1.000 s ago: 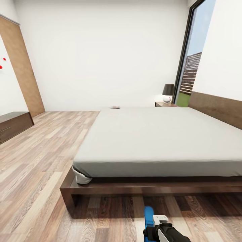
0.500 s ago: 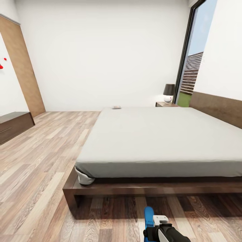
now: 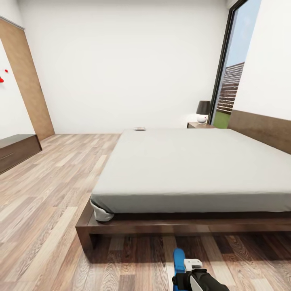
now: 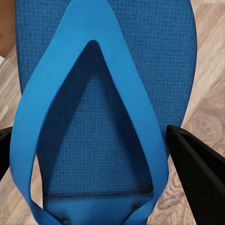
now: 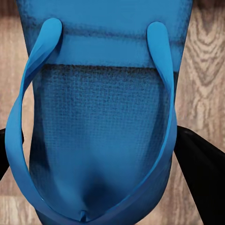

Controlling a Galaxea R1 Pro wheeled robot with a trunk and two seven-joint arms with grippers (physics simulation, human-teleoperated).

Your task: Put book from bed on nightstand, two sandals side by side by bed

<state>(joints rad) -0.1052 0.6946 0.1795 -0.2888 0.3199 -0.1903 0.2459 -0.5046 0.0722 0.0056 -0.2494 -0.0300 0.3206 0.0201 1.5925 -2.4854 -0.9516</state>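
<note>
Right now both our grippers carry a sandal: in the left wrist view the left gripper [image 4: 101, 154] has its black fingers [image 4: 197, 164] on either flank of a blue sandal [image 4: 103, 93], jaws closed across its width, and in the right wrist view the right gripper [image 5: 101, 154] clamps the second sandal [image 5: 101, 117] the same way, each sole's long axis running out along the fingers and away from the wrist, with plank floor [image 5: 206, 70] behind. From the head view we see one blue sandal tip poking forward toward the bed from a gripper at the bottom edge, over the floor just short of the bed's [image 3: 194, 169] near long edge. Both sandals lie lengthwise toward that wooden frame, so we judge the coming move is to lower them onto the floor beside it, side by side. Our book [image 3: 140, 129] sits at the far corner of the mattress, well apart from both arms, and the nightstand [image 3: 200, 125] with its lamp [image 3: 203, 111] stands beyond the far edge by the window [image 3: 236, 68]
</note>
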